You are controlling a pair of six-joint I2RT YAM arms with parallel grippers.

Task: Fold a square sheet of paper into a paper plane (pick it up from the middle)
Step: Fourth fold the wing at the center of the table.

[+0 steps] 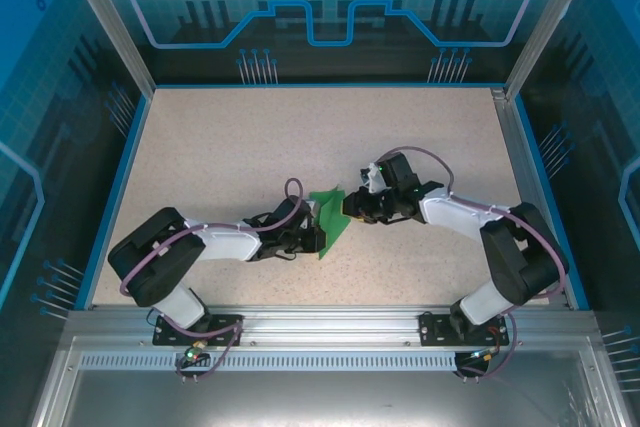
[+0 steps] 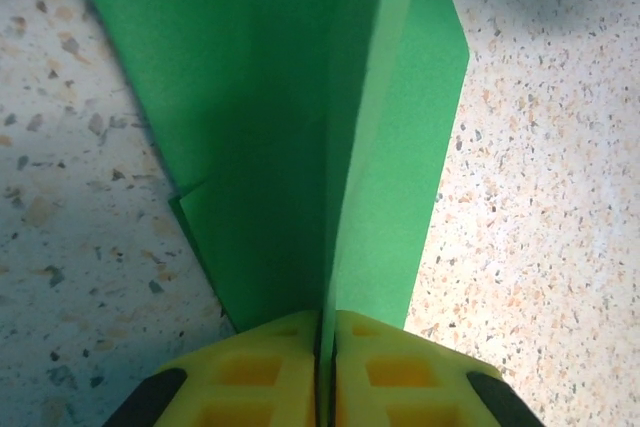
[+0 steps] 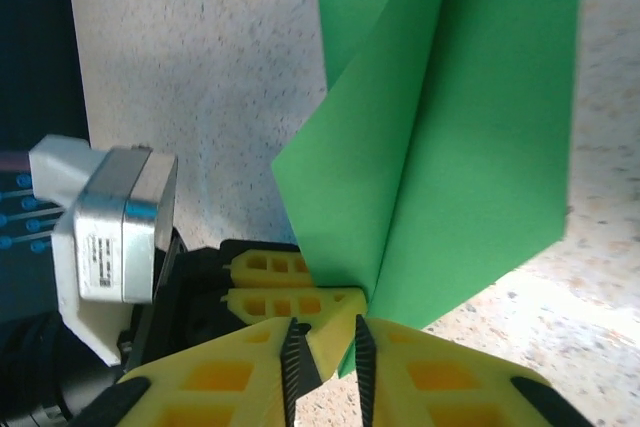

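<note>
Well, on my left wrist feed the left gripper [image 2: 325,352] has its yellow fingers [image 2: 260,377] pressed together on the centre crease of the folded green paper [image 2: 260,127] — no gap shows between them. From the pinch the paper stretches away from the camera in two flaps, one spreading wide to the left and a narrower one to the right, with the speckled table [image 2: 540,247] on both sides.

On the right wrist feed the right gripper [image 3: 325,357] has its fingers [image 3: 440,377] a little apart, with a narrow slot between the black ribbed pads. The bottom tip of the paper [image 3: 470,147] lies beyond and below the fingers, not squeezed. Just behind it I see the left gripper [image 3: 285,287] and its silver wrist camera [image 3: 105,232].

From the top camera the two grippers meet near the middle of the table [image 1: 250,147] — left gripper [image 1: 308,232] on one side of the paper [image 1: 328,219], right gripper [image 1: 350,209] just beside it on the other. The paper lies spread on the table between them, with only its middle fold standing up.
</note>
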